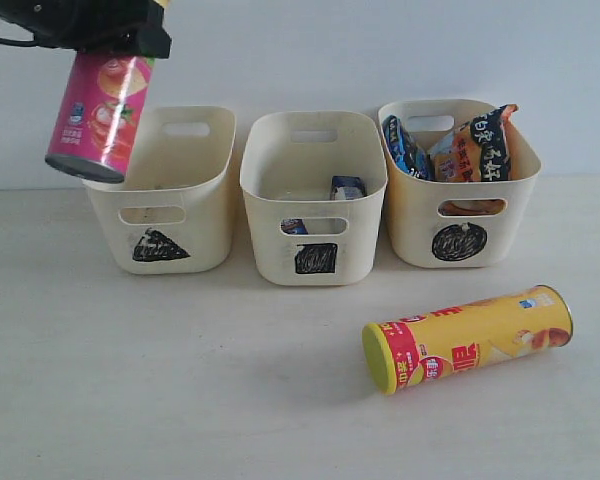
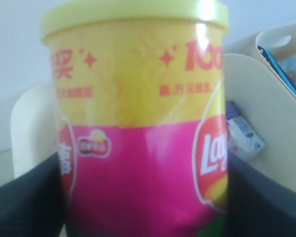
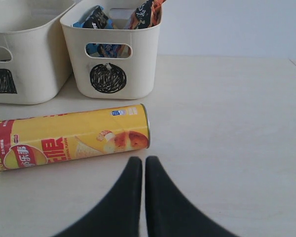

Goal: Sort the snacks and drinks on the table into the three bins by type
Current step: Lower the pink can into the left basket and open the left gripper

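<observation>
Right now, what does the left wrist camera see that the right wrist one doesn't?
Only the left wrist view: the pink chip tube held in the left gripper, and a small drink pack in the middle bin. Only the right wrist view: the yellow chip tube lying on the table, and the shut right gripper. Both: the circle bin holding the blue-black packet.

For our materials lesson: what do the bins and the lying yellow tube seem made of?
Bins: probably moulded plastic, cream, smooth with slight sheen; rounded rims, cut-out handles. Yellow tube: likely cardboard under glossy printed wrap; light glints along it.
</observation>
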